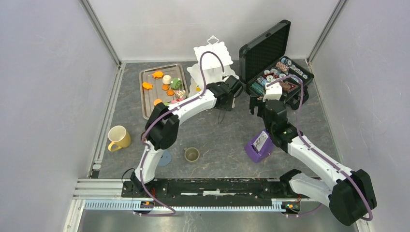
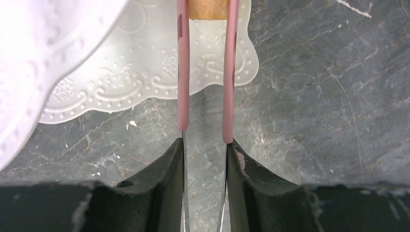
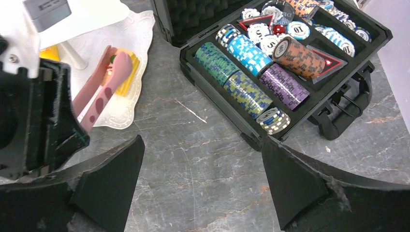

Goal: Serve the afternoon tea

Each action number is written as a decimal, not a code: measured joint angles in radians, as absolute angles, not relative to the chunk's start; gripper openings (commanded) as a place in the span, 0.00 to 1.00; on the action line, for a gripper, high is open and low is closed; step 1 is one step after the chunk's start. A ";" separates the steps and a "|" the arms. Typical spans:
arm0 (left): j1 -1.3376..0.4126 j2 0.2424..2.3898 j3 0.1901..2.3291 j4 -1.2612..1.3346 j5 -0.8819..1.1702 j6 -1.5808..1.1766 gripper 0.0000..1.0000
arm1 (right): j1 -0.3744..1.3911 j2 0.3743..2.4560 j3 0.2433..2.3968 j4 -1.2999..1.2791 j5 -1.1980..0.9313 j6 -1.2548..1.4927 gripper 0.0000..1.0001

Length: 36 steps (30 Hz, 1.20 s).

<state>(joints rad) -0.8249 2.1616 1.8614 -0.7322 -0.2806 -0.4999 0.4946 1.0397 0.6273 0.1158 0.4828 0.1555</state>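
I'm plating a cake: left gripper pinches the tongs holding it over the stand, right gripper spread idle; next I'd ease the squeeze to release

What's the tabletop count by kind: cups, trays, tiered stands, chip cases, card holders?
Cups: 2 (yellow mug, olive cup)
Metal tray: 1
Tiered stand: 1
Chip case: 1
Purple card holder: 1
Total: 6
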 measured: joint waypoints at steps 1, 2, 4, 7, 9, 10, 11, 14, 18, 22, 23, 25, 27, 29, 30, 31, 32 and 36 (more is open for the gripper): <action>-0.825 2.177 1.877 -0.733 -0.288 -0.498 0.37 | 0.495 1.040 0.627 0.117 0.482 0.155 0.98; -0.825 2.188 1.888 -0.735 -0.291 -0.497 0.38 | 0.495 1.040 0.625 0.118 0.480 0.155 0.98; -0.825 2.211 1.911 -0.739 -0.298 -0.495 0.41 | 0.495 1.040 0.625 0.119 0.478 0.155 0.98; -0.824 2.232 1.925 -0.751 -0.306 -0.495 0.47 | 0.495 1.040 0.624 0.120 0.474 0.155 0.98; -0.824 2.234 1.926 -0.760 -0.308 -0.493 0.50 | 0.495 1.040 0.624 0.120 0.471 0.155 0.98; -0.823 2.234 1.927 -0.762 -0.309 -0.492 0.51 | 0.495 1.040 0.624 0.120 0.471 0.155 0.98; -0.822 2.234 1.929 -0.763 -0.310 -0.492 0.52 | 0.495 1.040 0.624 0.121 0.469 0.155 0.98; -0.821 2.234 1.930 -0.764 -0.310 -0.492 0.57 | 0.495 1.040 0.624 0.125 0.463 0.155 0.98; -0.820 2.234 1.930 -0.768 -0.306 -0.492 0.57 | 0.495 1.040 0.624 0.129 0.450 0.155 0.98; -0.820 2.231 1.923 -0.768 -0.304 -0.492 0.57 | 0.495 1.040 0.624 0.139 0.444 0.155 0.98; -0.820 2.226 1.917 -0.770 -0.304 -0.492 0.57 | 0.495 1.040 0.623 0.142 0.441 0.155 0.98; -0.820 2.211 1.900 -0.770 -0.300 -0.492 0.57 | 0.495 1.040 0.622 0.144 0.437 0.155 0.98; -0.820 2.189 1.881 -0.771 -0.289 -0.492 0.57 | 0.495 1.040 0.618 0.150 0.429 0.155 0.98; -0.820 2.160 1.861 -0.771 -0.282 -0.492 0.58 | 0.495 1.040 0.614 0.150 0.422 0.155 0.98; -0.820 2.144 1.851 -0.772 -0.279 -0.493 0.58 | 0.495 1.041 0.613 0.151 0.421 0.155 0.98; -0.820 2.121 1.833 -0.769 -0.278 -0.493 0.58 | 0.495 1.041 0.612 0.150 0.419 0.155 0.98; -0.820 2.101 1.817 -0.770 -0.277 -0.492 0.58 | 0.495 1.041 0.611 0.151 0.418 0.156 0.98; -0.820 2.002 1.736 -0.764 -0.245 -0.493 0.57 | 0.495 1.042 0.611 0.154 0.407 0.156 0.98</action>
<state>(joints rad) -0.8204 2.0022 1.7363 -0.7635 -0.2455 -0.4927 0.4946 1.0424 0.6109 0.1535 0.4068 0.1558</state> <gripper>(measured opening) 0.580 0.979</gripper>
